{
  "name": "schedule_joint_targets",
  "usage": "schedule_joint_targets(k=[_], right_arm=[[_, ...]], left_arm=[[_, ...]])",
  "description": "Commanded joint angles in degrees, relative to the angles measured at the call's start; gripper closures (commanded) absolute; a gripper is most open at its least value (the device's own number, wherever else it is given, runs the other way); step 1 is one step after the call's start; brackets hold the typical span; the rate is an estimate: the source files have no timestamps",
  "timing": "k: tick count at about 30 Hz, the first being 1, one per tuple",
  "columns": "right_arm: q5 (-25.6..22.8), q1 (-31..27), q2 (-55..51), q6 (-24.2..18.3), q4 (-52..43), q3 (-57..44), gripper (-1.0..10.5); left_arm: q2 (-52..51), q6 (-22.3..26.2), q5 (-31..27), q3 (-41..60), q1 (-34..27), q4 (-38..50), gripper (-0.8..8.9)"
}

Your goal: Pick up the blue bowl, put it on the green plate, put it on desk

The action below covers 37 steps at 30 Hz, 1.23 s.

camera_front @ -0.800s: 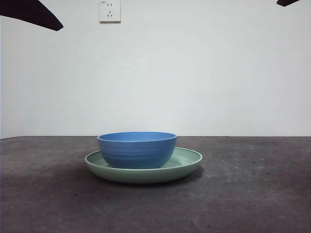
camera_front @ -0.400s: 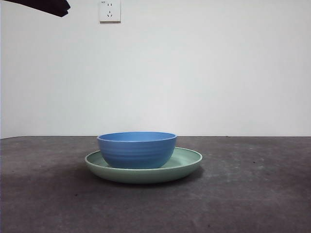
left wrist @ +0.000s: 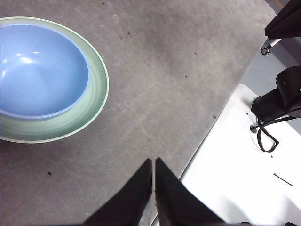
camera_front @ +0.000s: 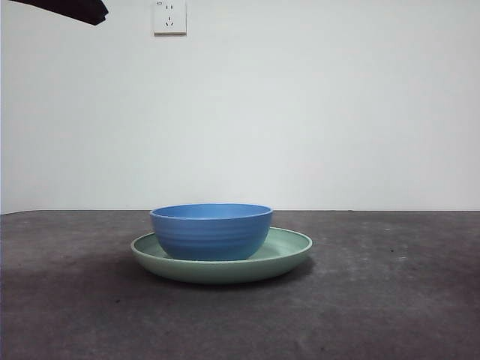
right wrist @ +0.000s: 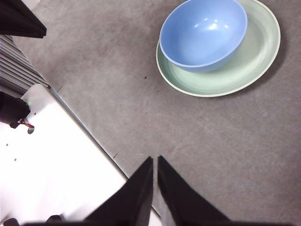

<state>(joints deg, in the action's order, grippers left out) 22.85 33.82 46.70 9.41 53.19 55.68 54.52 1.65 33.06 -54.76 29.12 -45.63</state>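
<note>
Blue bowl (camera_front: 211,231) sits upright inside the green plate (camera_front: 289,253), toward one side of it, on the dark grey surface (camera_front: 390,300). Left end effector (left wrist: 154,162) and right end effector (right wrist: 154,161) each hang high above the surface near its white edge, jaws pressed together on nothing, both well apart from the dishes. One black arm tip (camera_front: 71,9) shows at a top corner in the front view

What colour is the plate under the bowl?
Pale mint green; the green plate shows best in the right wrist view.
</note>
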Motion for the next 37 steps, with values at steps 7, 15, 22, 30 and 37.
schedule_joint_targets(k=[7, 15, 22, 30, 37], right_arm=[[0.0, 0.5, 0.4, -0.5, -0.6, 1.0, 9.4], [0.0, 0.5, 0.4, -0.5, -0.6, 1.0, 9.4], [0.0, 0.5, 0.4, -0.5, -0.6, 1.0, 9.4], [0.0, 0.5, 0.4, -0.5, -0.6, 1.0, 9.4], [0.0, 0.5, 0.4, -0.5, -0.6, 1.0, 9.4]], left_arm=[[0.2, 0.7, 0.4, -0.6, 0.3, 0.4, 8.04], [-4.2, 6.1, -2.0, -0.5, -1.9, 1.8, 8.04], [-16.2, 6.9, -8.0, 5.9, -13.6, 27.4, 8.04], [-31.6, 6.6, -25.0, 24.6, -24.0, 50.0, 8.04], [-41.9, 6.6, -29.2, 37.7, -28.0, 50.3, 8.04]])
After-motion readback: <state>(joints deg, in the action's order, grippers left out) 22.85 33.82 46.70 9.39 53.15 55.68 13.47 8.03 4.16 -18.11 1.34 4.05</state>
